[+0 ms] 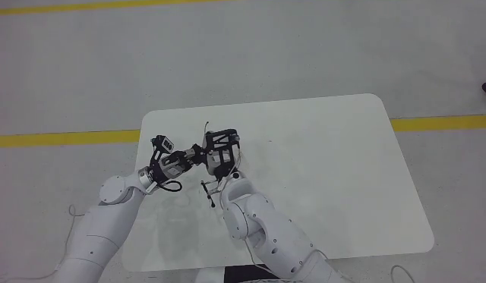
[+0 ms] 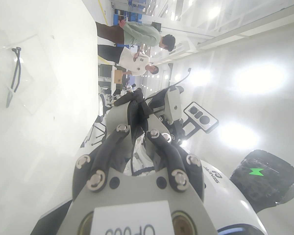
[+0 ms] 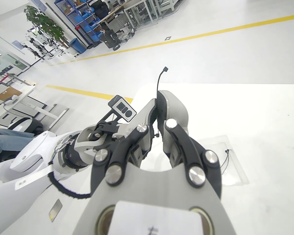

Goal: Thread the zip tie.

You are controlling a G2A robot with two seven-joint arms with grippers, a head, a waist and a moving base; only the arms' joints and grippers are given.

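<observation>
Right claw [image 3: 158, 101] pinches the zip tie [image 3: 159, 81] tight (head sticks up) | left claw [image 2: 137, 99] squeezed shut, can't tell on what | both above table [image 1: 342, 169]

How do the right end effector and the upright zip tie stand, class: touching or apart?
Touching. Right wrist view: the right end effector pinches the zip tie by its strap, head sticking out beyond.

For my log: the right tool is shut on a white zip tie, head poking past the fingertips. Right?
No, the zip tie is black, not white; the right wrist view shows the right tool shut on it, head poking past the fingertips.
</observation>
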